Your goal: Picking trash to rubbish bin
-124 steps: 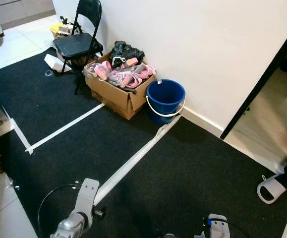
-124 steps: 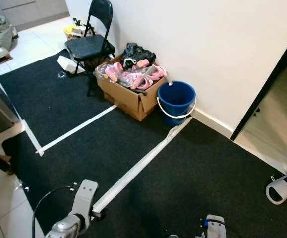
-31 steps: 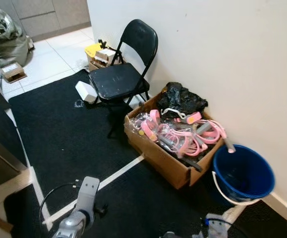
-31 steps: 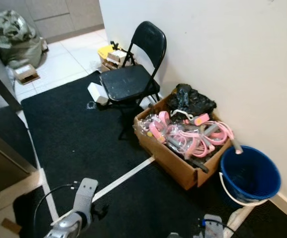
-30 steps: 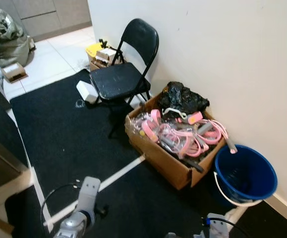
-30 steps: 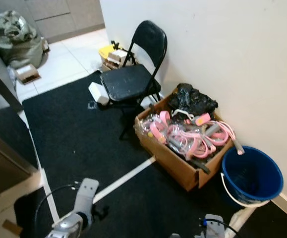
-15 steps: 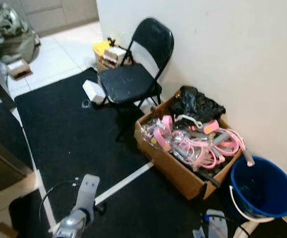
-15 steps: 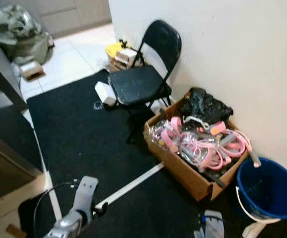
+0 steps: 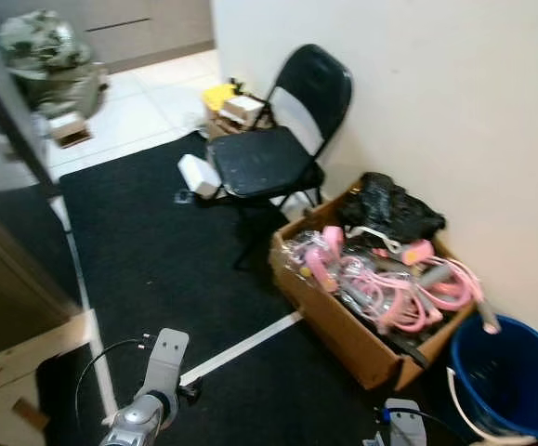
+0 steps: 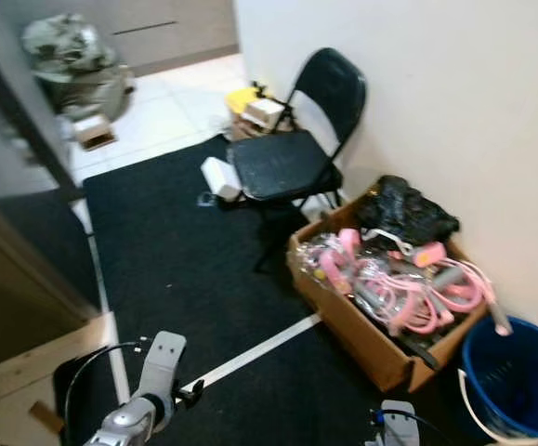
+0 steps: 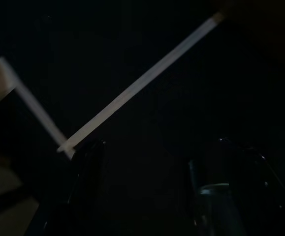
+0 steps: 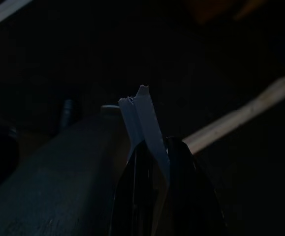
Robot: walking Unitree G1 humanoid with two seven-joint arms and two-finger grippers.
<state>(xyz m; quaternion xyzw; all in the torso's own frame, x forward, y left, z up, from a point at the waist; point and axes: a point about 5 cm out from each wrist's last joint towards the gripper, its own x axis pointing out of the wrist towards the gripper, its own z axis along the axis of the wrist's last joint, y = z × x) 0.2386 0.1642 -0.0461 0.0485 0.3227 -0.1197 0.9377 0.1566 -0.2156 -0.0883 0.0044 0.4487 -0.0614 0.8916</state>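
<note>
Pale paper scrap (image 12: 144, 123) is being pinched upright in the closed right gripper (image 12: 154, 162). The left gripper (image 11: 147, 162) is being held open. The bucket (image 9: 510, 376) is lying ahead, nearer the right arm.

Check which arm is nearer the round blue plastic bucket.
Right. The right arm sits low in the head view, just beside the round blue plastic bucket. The left arm is across the black mat, well away, near the white tape line.
</note>
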